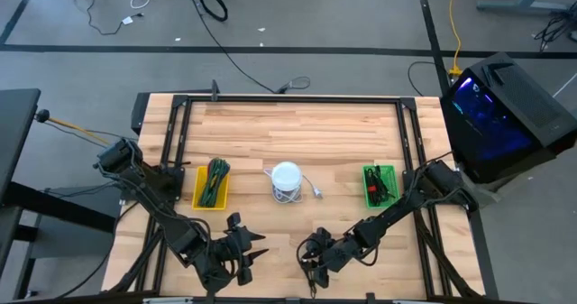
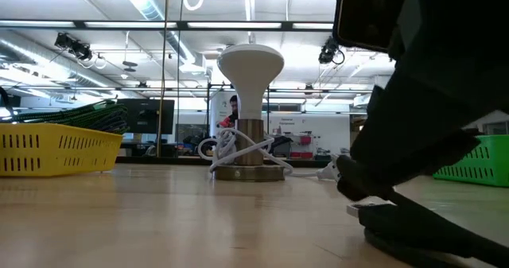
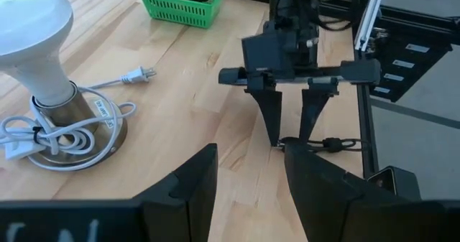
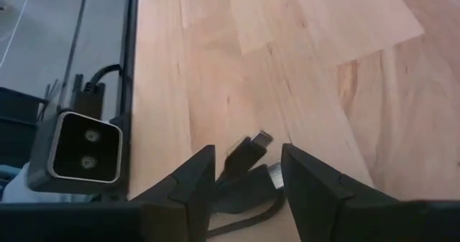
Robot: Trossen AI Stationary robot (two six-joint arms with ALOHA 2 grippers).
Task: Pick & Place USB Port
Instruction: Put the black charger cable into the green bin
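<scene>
Right gripper (image 3: 291, 131) is hovering over a black USB cable (image 4: 248, 166) lying on the wooden surface (image 1: 297, 128) near its front edge, jaws open around it. Light and floppy, it is probably best pinched at a rigid plug. Left gripper (image 1: 248, 250) is waiting nearby, jaws open.

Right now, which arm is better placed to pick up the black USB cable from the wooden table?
The right arm, probably. Its end effector stands open directly over the black USB cable, fingers on either side. The left end effector hovers apart, only facing it.
</scene>
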